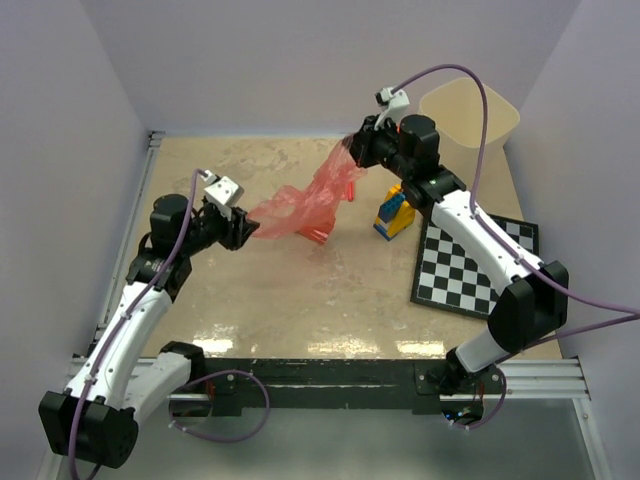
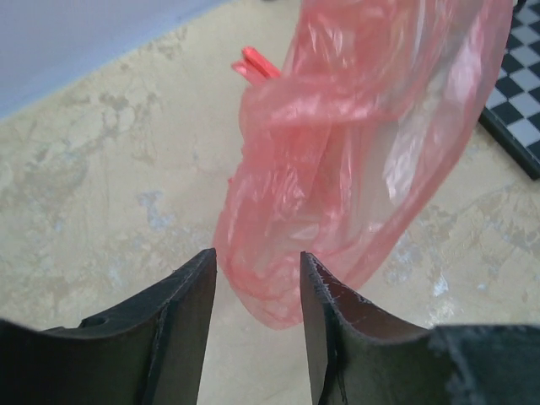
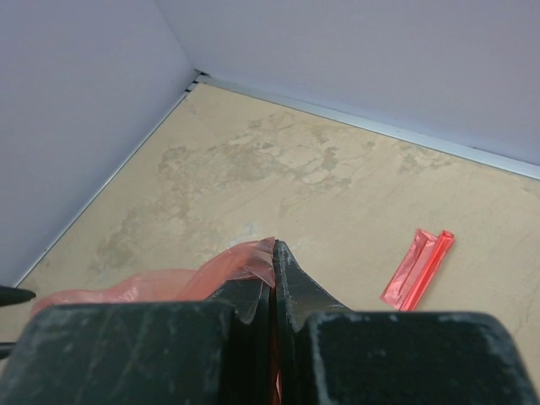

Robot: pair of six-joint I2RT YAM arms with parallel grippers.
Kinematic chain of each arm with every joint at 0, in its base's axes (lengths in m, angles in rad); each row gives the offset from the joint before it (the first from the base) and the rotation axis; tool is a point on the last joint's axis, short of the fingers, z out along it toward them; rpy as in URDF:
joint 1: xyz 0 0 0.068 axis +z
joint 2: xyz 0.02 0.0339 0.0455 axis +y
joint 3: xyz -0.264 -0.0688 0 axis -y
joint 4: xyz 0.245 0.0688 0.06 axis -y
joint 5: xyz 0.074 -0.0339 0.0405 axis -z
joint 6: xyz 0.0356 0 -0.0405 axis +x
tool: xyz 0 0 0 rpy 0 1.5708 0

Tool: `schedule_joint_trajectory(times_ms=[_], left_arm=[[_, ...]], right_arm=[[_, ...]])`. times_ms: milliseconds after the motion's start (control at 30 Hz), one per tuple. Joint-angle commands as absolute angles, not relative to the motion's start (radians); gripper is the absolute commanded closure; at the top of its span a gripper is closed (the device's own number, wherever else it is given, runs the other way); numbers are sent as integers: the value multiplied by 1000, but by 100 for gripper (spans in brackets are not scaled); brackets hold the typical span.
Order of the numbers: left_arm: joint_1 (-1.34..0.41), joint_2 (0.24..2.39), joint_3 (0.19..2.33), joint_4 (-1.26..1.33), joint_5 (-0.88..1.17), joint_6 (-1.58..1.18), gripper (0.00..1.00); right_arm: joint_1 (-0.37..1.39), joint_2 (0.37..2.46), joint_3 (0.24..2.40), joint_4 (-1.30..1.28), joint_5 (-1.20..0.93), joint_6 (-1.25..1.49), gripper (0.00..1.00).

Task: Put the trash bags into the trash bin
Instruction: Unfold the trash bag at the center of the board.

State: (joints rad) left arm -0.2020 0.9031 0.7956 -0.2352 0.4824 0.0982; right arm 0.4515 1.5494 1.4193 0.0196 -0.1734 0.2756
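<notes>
A crinkly translucent red trash bag (image 1: 300,205) stretches in the air between my two grippers. My right gripper (image 1: 358,148) is shut on its upper end; in the right wrist view the red film (image 3: 194,278) is pinched between the closed fingers of the right gripper (image 3: 275,245). My left gripper (image 2: 257,257) stands open, and the bag's lower end (image 2: 354,143) hangs loose just ahead of its tips, not pinched. A second trash bag, a narrow folded red strip (image 3: 418,268), lies flat on the table. The cream trash bin (image 1: 470,110) stands at the far right corner, behind the right arm.
Yellow-and-blue toy blocks (image 1: 394,212) stand beside the right arm. A black-and-white checkerboard (image 1: 475,265) lies flat at the right. Walls close the table on the left, back and right.
</notes>
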Motion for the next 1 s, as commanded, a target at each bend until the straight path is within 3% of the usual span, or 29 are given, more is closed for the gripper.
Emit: schedule_joint_trajectory(times_ms=[0, 233, 333, 367, 433, 700, 867, 933, 967], left_arm=[[-204, 922, 900, -95, 451, 68, 50], [-210, 999, 930, -61, 515, 80, 31], [-233, 1022, 939, -98, 600, 98, 28], [-250, 1025, 937, -104, 603, 94, 20], [-290, 1022, 927, -109, 563, 89, 18], [-322, 1121, 907, -54, 371, 100, 18], [-324, 1206, 922, -46, 380, 126, 21], [-324, 1216, 926, -40, 390, 127, 27], [-324, 1221, 934, -43, 390, 133, 38]], right_arm=[[460, 1509, 1439, 77, -221, 247, 100], [462, 1482, 1433, 84, -242, 250, 100], [460, 1474, 1431, 90, -235, 262, 100], [460, 1474, 1431, 92, -235, 262, 100], [460, 1471, 1436, 91, -236, 264, 100], [460, 1460, 1428, 89, -250, 275, 100], [460, 1451, 1424, 87, -242, 275, 100], [460, 1450, 1416, 84, -226, 264, 100], [459, 1450, 1410, 80, -216, 250, 100]])
